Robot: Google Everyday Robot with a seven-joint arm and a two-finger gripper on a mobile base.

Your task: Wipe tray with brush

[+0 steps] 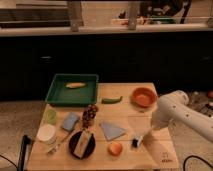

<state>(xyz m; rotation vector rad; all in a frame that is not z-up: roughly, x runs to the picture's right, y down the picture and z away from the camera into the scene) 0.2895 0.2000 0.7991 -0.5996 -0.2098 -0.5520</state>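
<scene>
I find the tray [56, 98] at the table's [150, 156] far left corner: green, shallow, rectangular, raised rim, with one pale yellow item [76, 85] lying inside; the brush [135, 143] lies well apart from it, at the front right, dark head towards the front edge and slim white handle slanting up. The end effector [141, 137] sits low at that handle, beside an orange fruit [115, 148]; I cannot tell whether it is clamped on the brush or standing apart.
</scene>
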